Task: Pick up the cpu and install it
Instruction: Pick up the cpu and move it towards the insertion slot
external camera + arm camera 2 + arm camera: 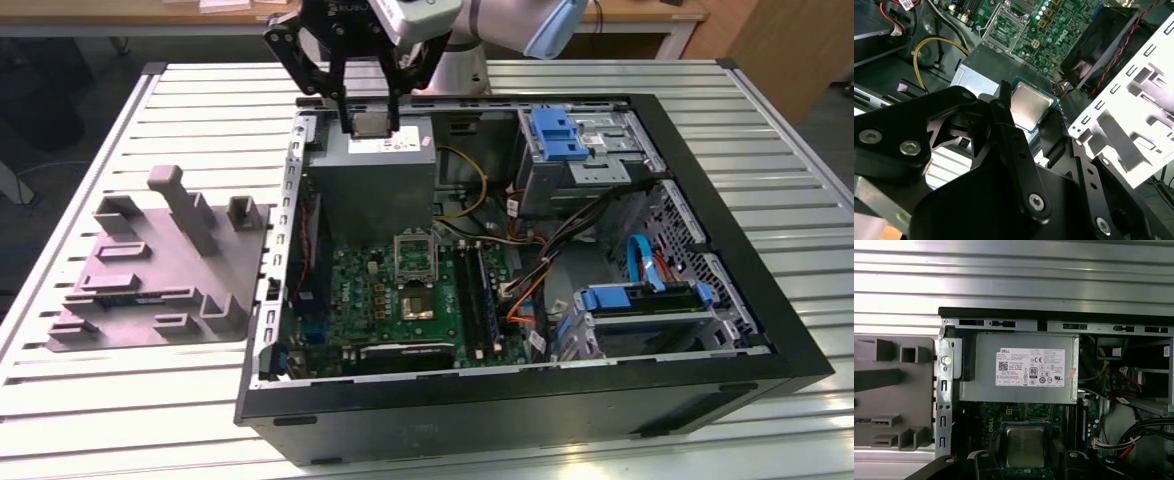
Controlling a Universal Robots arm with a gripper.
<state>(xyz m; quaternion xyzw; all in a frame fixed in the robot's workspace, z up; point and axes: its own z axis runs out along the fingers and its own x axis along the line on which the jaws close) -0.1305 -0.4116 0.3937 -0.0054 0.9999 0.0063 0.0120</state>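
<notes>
My gripper (368, 112) hangs over the back of the open computer case (747, 300), above the grey power-supply box (374, 185). It is shut on the cpu (371, 124), a small square chip with a dull silvery top. In both wrist views the cpu (1026, 106) (1025, 445) sits level between the two black fingers (1003, 102), clear of the box below it. The green motherboard (400, 300) lies lower in the case, nearer the front edge. Its socket (1004, 27) with the shiny metal frame stands open and uncovered.
A grey fixture plate (147, 270) with raised blocks lies on the slatted table at the exterior view's left. Blue drive brackets (554, 135), coloured cables (641, 260) and a yellow wire (934, 47) crowd the case's right half. A black fan (1099, 45) sits beside the motherboard.
</notes>
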